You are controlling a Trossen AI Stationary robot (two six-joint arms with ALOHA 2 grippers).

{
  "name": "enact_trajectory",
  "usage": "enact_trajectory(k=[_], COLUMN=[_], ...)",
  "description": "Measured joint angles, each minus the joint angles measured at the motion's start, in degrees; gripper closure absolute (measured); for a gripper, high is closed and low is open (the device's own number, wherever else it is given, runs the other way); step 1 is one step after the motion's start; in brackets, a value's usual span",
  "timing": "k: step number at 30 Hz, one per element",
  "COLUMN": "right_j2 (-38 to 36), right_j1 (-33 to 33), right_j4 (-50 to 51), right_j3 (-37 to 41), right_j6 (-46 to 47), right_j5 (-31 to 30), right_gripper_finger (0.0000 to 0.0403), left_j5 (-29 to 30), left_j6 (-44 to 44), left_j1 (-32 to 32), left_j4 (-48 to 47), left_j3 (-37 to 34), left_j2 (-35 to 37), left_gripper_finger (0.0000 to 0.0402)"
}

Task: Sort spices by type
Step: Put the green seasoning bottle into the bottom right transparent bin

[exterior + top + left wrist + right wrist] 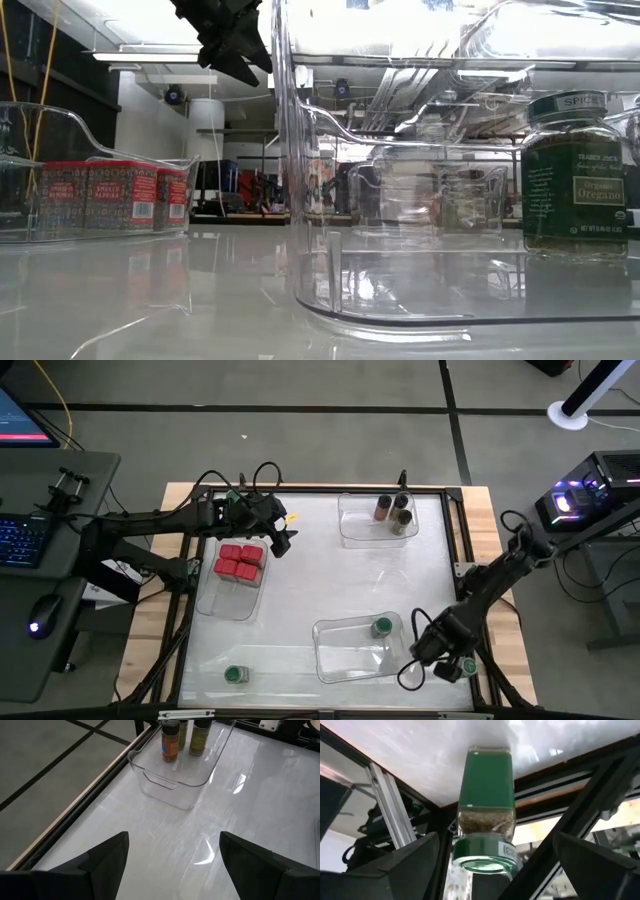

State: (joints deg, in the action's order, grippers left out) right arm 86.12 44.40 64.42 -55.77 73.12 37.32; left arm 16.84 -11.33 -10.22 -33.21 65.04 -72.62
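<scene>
Several red spice boxes (238, 560) sit in a clear tray (228, 600) at the left. Three brownish dark-lidded jars (392, 510) stand in a far tray (170, 785). One green-lidded jar (382, 626) stands in the near tray (345, 655). Another green-lidded jar (235, 675) stands loose near the front left. A third green-lidded jar (486, 805) is at the table's near right corner, between the open fingers of my right gripper (495, 870), with a gap on each side. My left gripper (283, 540) hangs open above the bare table just right of the red boxes' tray.
The black frame rails (395, 825) and the table's right edge run close beside the right gripper. The middle of the white tabletop (330, 575) lies between the three trays. A desk with keyboard and mouse (30, 545) stands left of the table.
</scene>
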Motion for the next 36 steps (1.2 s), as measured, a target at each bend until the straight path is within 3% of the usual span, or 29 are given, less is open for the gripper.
enact_trajectory(k=[12,36], right_j2=[6.16,7.37], right_j1=[0.0,1.09], right_j4=[-2.84,-2.31], right_j3=[0.02,-0.82], right_j6=[-0.04,-1.32], right_j5=[2.41,3.74], right_gripper_finger=[0.003,0.0194], left_j5=[0.0,0.02], left_j6=[0.0,1.05], left_j1=[0.0,-0.04], left_j4=[0.0,0.0], left_j3=[0.0,0.0], left_j2=[-0.01,0.0], left_gripper_finger=[0.0103,0.0103])
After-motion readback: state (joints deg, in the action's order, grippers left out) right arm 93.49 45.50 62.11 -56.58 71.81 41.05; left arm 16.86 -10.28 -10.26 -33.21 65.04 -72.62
